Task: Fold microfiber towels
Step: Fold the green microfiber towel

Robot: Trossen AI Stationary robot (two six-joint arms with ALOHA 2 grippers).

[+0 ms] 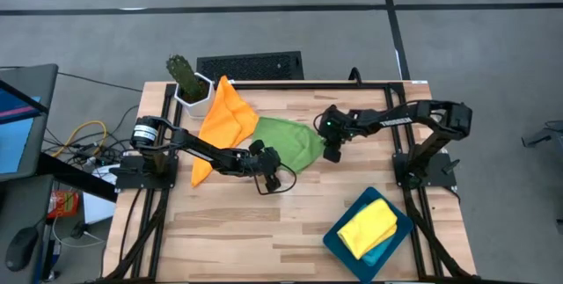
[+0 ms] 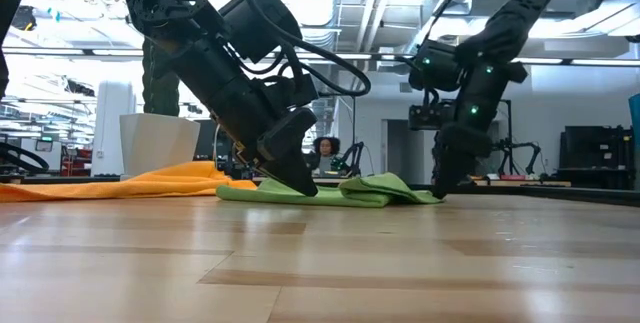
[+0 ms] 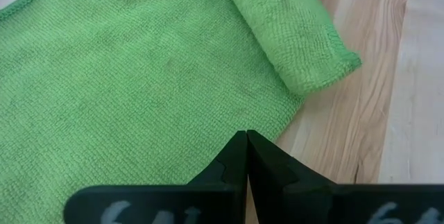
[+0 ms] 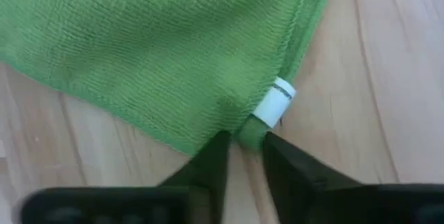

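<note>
Four towels, one green (image 1: 288, 142), one orange (image 1: 224, 119), one yellow (image 1: 368, 226), one light blue, one tray (image 1: 398, 236), one potted plant (image 1: 186, 80)

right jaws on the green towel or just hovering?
Touching. The right wrist view shows the right gripper pinching the green towel's corner beside its white tag, cloth bunched between the jaws.

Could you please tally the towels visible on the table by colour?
Orange towel: 1
Green towel: 1
Yellow towel: 1
Light blue towel: 1
Total: 4 towels
</note>
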